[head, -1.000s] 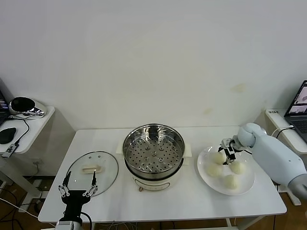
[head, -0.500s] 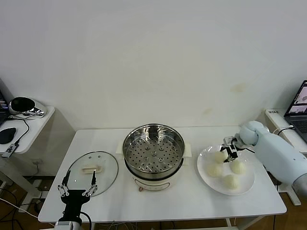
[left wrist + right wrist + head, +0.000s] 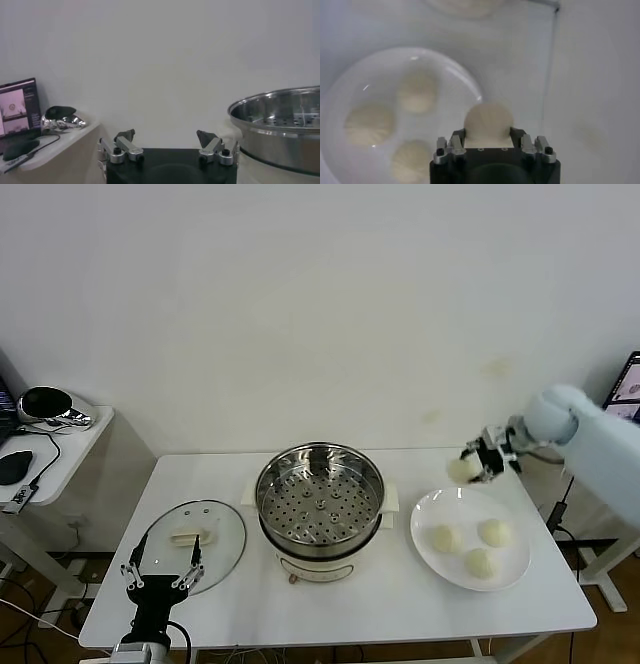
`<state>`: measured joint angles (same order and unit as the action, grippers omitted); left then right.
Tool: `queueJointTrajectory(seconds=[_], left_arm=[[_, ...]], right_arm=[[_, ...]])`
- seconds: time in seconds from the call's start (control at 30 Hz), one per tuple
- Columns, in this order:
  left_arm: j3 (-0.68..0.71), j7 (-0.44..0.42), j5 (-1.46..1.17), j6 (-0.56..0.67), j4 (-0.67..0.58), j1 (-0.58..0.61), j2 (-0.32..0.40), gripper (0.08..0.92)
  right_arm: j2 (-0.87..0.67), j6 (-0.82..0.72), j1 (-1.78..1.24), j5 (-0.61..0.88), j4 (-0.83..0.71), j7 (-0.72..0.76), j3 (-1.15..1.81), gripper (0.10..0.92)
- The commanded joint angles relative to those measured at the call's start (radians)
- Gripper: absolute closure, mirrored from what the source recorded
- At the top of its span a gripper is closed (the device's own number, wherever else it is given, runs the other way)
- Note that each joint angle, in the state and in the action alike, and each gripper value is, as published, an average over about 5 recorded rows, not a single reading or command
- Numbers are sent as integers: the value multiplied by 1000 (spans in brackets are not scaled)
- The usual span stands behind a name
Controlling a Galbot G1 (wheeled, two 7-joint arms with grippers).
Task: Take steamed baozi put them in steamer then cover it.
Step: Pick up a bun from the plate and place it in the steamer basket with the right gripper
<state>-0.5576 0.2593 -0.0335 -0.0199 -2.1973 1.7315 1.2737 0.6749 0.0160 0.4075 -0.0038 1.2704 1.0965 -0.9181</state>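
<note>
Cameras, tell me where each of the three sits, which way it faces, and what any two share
Head view: high on the robot, facing forward and down at the steamer, cover and plate; both arms show.
Left wrist view: behind the open left gripper, facing level past the steamer.
Right wrist view: above the right gripper, facing down; its fingers hold one baozi over the plate.
Shared: head and right wrist views both show that baozi and three on the plate.
</note>
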Motion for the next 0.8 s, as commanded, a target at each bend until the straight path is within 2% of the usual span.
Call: queueJointTrajectory(seconds=[0.03, 0.2, 0.4, 0.6, 0.8], left_arm=[[-1, 0, -2, 0, 2, -4, -1, 177], [-7, 1, -8, 0, 9, -15, -3, 177], [-21, 1, -12, -2, 8, -21, -5, 177], [-33, 1, -14, -1, 6, -18, -4, 177], [-36, 2, -13, 0, 2, -19, 4, 177]], right_arm=[[33, 22, 325, 156, 75, 3, -236, 441], [190, 67, 397, 218, 77, -24, -330, 440], [374, 149, 365, 211, 58, -54, -385, 442], [521, 325, 299, 90, -12, -97, -408, 440], [569, 414, 246, -41, -47, -130, -429, 441]])
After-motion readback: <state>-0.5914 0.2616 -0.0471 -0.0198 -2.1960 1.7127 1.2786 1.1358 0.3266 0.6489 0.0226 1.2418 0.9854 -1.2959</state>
